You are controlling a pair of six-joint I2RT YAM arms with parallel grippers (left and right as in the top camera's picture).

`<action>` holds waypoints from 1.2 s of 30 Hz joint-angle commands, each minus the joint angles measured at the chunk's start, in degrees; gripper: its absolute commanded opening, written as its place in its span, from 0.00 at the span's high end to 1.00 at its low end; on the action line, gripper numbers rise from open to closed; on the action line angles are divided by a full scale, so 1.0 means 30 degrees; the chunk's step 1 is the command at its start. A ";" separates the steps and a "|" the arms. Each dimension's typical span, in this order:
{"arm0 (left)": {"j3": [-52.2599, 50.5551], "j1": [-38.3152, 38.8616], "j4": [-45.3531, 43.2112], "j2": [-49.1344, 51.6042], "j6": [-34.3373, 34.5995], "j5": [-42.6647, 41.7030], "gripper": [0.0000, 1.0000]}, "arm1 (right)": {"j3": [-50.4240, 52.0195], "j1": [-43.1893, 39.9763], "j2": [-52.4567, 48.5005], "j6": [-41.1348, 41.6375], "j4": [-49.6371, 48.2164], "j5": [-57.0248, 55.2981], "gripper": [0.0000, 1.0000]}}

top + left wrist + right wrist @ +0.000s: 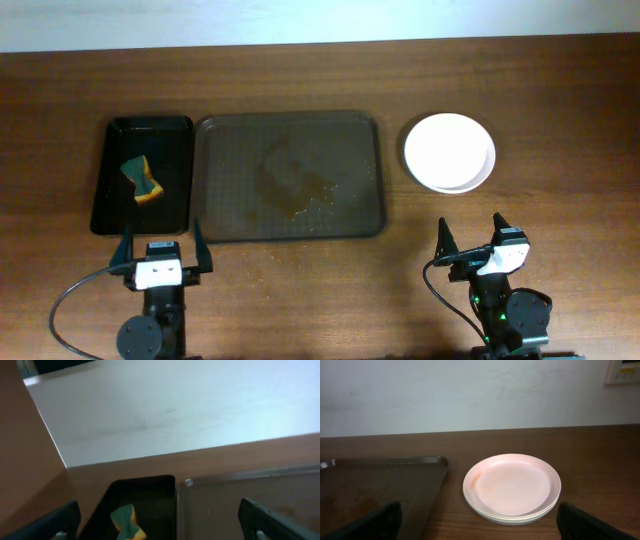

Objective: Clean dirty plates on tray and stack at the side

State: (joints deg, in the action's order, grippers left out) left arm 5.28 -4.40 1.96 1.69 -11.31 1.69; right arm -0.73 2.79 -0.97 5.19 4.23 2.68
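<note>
Currently, the stack of white plates (449, 151) rests on the wooden table (560, 90) at the right of the overhead frame, just beside the right edge of the large brown-grey tray (230, 150) but not touching it. In the right wrist view the stack (512, 486) shows at least two rims, and the top plate carries a faint orange tint. The large tray holds no plates; a brownish smear with crumbs (292, 190) marks its centre. At its left edge lies the smaller black tray (112, 200), containing a green and yellow sponge (143, 180).

The left gripper (161, 243) sits at lower left, below the two trays, fingers (50, 521) spread wide and holding nothing. The right gripper (470, 235) sits at lower right, below the stack, fingers (372, 522) likewise spread and empty.
</note>
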 commanded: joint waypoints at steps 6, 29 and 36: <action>-0.1603 0.0080 0.0933 -0.0481 -0.2543 -0.0335 0.01 | 0.0138 0.0117 -0.0015 -0.0029 0.0007 0.0182 0.02; -0.1596 0.0080 0.0925 -0.0466 -0.2543 -0.0364 0.01 | 0.0138 0.0117 -0.0015 -0.0022 0.0007 0.0182 0.02; -0.1596 0.0080 0.0925 -0.0466 -0.2543 -0.0372 0.01 | 0.0138 0.0117 -0.0015 -0.0029 0.0007 0.0182 0.01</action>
State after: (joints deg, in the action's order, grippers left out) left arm 0.86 -4.38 4.78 0.78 -18.06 1.43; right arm -0.73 2.79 -0.97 5.17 4.23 2.68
